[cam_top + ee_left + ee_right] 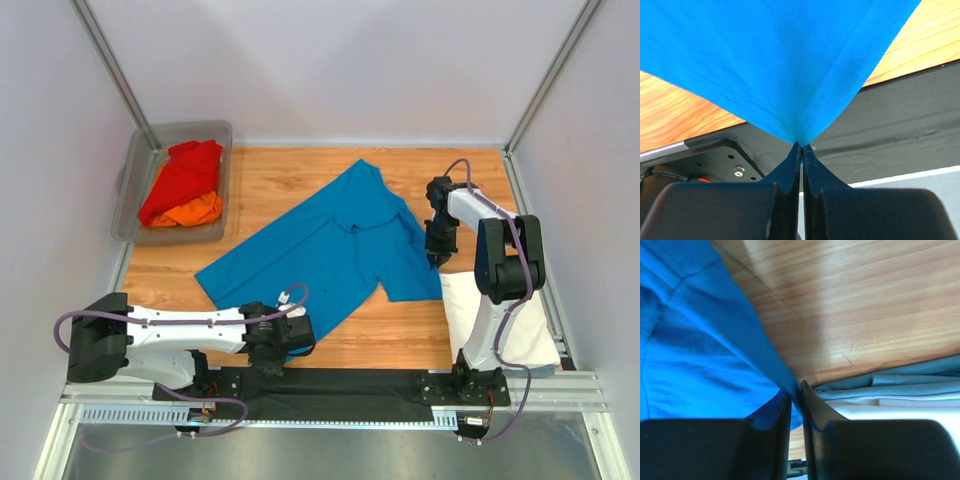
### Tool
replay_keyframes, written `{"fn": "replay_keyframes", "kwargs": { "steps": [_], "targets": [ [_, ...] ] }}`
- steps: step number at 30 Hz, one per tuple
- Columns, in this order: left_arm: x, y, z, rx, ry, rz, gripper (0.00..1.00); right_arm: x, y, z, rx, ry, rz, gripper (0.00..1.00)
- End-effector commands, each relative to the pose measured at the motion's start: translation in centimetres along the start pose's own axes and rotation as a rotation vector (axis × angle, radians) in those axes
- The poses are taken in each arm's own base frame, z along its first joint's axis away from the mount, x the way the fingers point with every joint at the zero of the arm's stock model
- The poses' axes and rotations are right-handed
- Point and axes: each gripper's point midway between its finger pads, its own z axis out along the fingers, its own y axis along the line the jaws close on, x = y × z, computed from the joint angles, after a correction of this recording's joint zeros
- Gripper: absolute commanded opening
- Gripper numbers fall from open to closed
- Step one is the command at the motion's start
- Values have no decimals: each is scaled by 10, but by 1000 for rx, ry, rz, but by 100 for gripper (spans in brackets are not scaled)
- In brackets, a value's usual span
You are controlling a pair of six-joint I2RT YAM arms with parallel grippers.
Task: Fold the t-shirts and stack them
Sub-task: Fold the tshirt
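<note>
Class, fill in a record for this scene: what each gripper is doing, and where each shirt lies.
left gripper: shut on the near hem of the blue t-shirt
right gripper: closing on the blue t-shirt's right edge
blue t-shirt: spread unfolded on the wooden table
red t-shirt: in the plastic tub, beside the orange t-shirt
white t-shirt: folded, near right

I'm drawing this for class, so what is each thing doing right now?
blue t-shirt: spread out, unfolded
red t-shirt: crumpled in tub
orange t-shirt: crumpled under red t-shirt
white t-shirt: folded
left tool: shut on blue t-shirt
right tool: closing on blue t-shirt
</note>
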Motion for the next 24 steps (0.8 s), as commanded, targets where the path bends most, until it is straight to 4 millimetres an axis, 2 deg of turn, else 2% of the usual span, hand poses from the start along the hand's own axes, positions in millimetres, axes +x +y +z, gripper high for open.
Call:
{"fn": "replay_keyframes", "kwargs": {
  "steps": [1, 2, 5, 8, 9, 13, 14, 15, 17, 18, 21, 22, 23, 24],
  "targets": [
    [-1, 8, -5, -17, -28, -44, 0, -15, -7, -11, 29, -65, 20, 12],
    [-2, 8, -7, -12, -32, -57, 0, -16, -10, -14, 41, -75, 26, 1],
    [-4, 10, -9, 6, -29, -104, 0, -17, -13, -29, 23, -89, 55, 0],
    [-14, 16, -15, 31, -45, -171, 0, -28, -6, -47, -116, -106, 133, 1],
    [-18, 19, -17, 40, -45, -182, 0, -35, 4, -55, -233, -100, 177, 0],
    [-31, 36, -24, 65, -57, -293, 0, -51, 28, -74, -460, -78, 225, 0],
    [-39, 42, -28, 73, -71, -347, 0, -51, 39, -80, -539, -57, 224, 0],
    [-40, 45, -29, 77, -73, -367, 0, -53, 45, -77, -575, -30, 233, 0],
    [-48, 50, -33, 92, -92, -414, 0, -59, 67, -90, -722, -1, 223, 0],
    [-50, 52, -34, 92, -92, -432, 0, -62, 73, -88, -761, 20, 228, 0],
    [-51, 61, -32, 67, -74, -494, 0, -74, 90, -102, -886, 41, 245, 0],
    [-48, 64, -31, 52, -59, -512, 0, -78, 94, -100, -903, 65, 274, 0],
    [-48, 68, -30, 37, -54, -531, 0, -87, 99, -111, -952, 52, 263, 0],
    [-49, 74, -29, 14, -56, -553, 0, -91, 101, -112, -971, 60, 270, 0]
  ]
}}
